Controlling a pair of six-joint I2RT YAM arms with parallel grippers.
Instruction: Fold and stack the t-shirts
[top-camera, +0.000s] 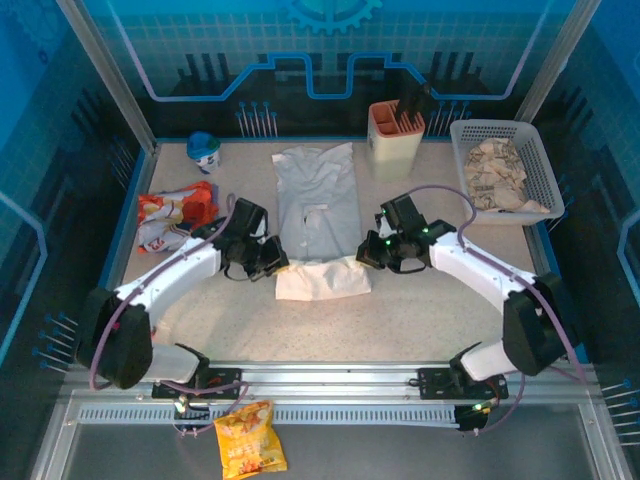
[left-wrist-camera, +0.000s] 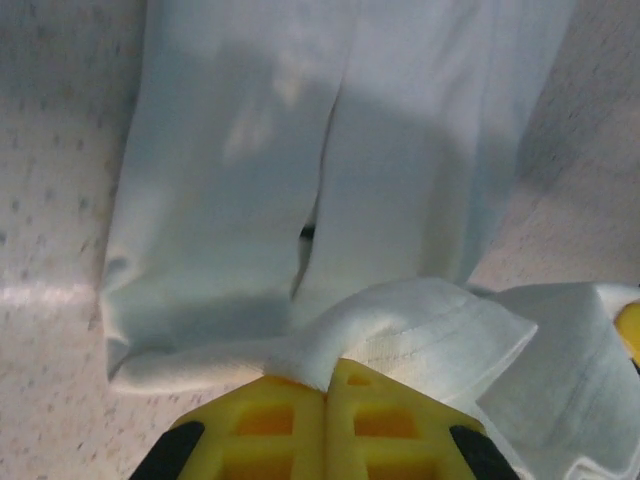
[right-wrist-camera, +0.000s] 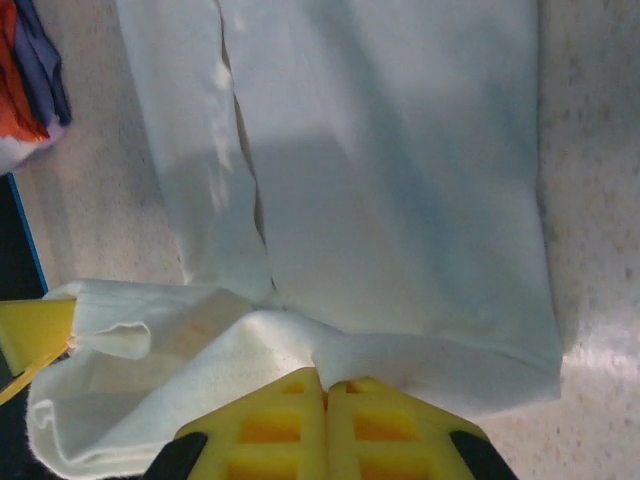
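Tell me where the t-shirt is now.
In the top view the t-shirt lies at the middle of the table, left of the beige holder; its near end is pinched by the left gripper and the right gripper.

This looks like a robot test cell in a lab. A speckled table (top-camera: 400, 320) is fenced by metal posts (top-camera: 105, 75) and blue panels (top-camera: 450, 45) printed with a gear and circuit lines. A left arm (top-camera: 175, 275) and a right arm (top-camera: 480, 270) are bolted to a metal rail (top-camera: 330, 378) along its near edge.

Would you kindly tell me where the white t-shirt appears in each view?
Top external: t-shirt lies lengthwise at the centre of the table.
Left wrist: t-shirt upper middle, beyond the yellow fingers.
Right wrist: t-shirt upper centre and right.
Shared landmark: its lengthwise centre slit.
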